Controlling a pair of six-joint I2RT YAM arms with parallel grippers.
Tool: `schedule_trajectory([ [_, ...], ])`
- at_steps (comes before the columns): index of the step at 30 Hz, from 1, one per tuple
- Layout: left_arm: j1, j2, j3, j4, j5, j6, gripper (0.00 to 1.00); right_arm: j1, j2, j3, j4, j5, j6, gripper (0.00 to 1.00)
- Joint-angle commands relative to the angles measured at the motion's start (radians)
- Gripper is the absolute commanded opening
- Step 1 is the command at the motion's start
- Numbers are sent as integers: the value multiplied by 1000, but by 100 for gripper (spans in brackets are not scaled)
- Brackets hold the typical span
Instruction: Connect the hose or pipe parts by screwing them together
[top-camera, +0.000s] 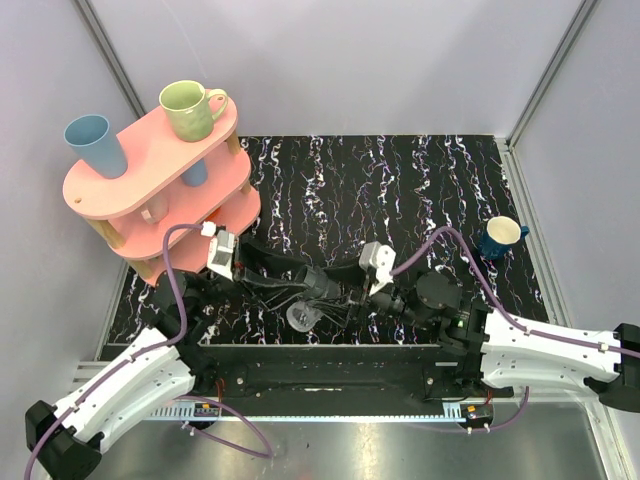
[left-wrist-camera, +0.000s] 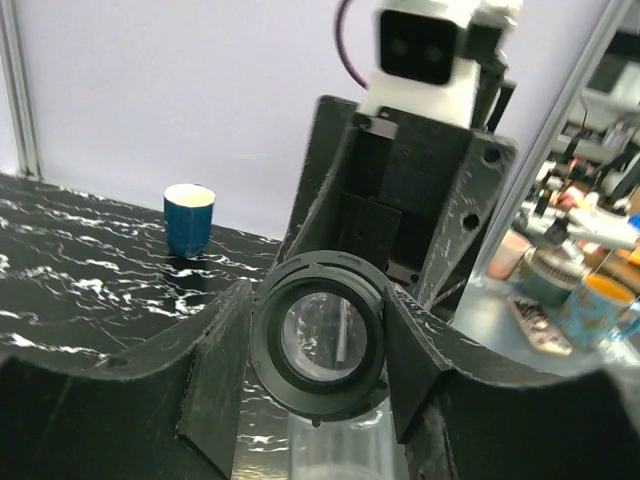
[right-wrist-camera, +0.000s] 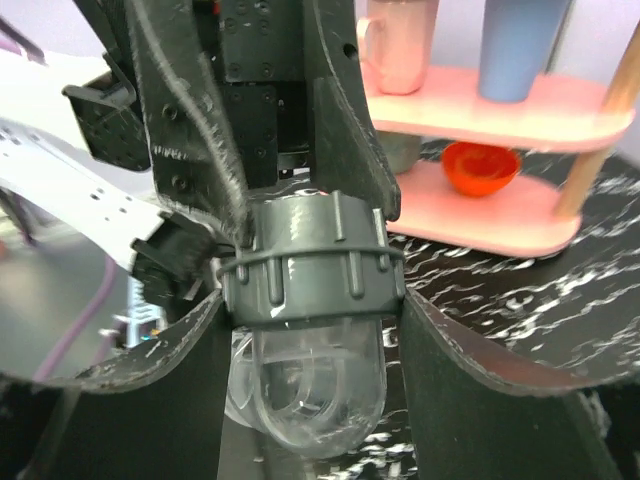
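The pipe parts hang between both grippers above the near middle of the black marbled table (top-camera: 400, 180). In the right wrist view a grey ribbed collar (right-wrist-camera: 312, 272) sits over a clear curved tube (right-wrist-camera: 315, 385). My right gripper (right-wrist-camera: 312, 300) is shut on that collar, with a finger pressed to each side. From above, the left gripper's black fingers (right-wrist-camera: 340, 130) reach down onto the same piece. In the left wrist view I look end-on at a dark ring (left-wrist-camera: 320, 335), and my left gripper (left-wrist-camera: 318, 350) is shut on it. The clear flared end (top-camera: 303, 317) shows below the left gripper (top-camera: 322, 284). The right gripper (top-camera: 388, 298) faces it.
A pink three-tier shelf (top-camera: 160, 180) stands at the back left with a green mug (top-camera: 190, 108) and a blue cup (top-camera: 97, 145) on top, and an orange bowl (right-wrist-camera: 480, 168) on its lower tier. A dark blue mug (top-camera: 500, 237) sits at the right.
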Motion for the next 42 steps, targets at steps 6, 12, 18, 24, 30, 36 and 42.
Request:
schedule_trajectory([
  [6, -49, 24, -3, -44, 283, 373, 0, -16, -38, 108, 35, 116, 481, 0],
  [12, -49, -108, -60, -18, 236, 399, 0, -27, -182, 17, 38, 15, 307, 0],
  [18, -51, -131, -45, -33, 160, 292, 50, -29, -242, 94, -201, 111, 190, 0],
  [24, -49, -171, 6, -228, 25, 315, 96, -29, -285, 101, -296, 291, 95, 0],
  [30, -49, -182, 87, -471, -232, 328, 99, -33, -184, 147, -370, 656, -30, 0],
  [36, -49, -113, 167, -720, -337, 417, 99, -211, 38, 212, -549, 652, 48, 0],
  [42, -49, -119, 161, -834, -378, 443, 99, -498, 297, 249, -562, 495, 157, 2],
])
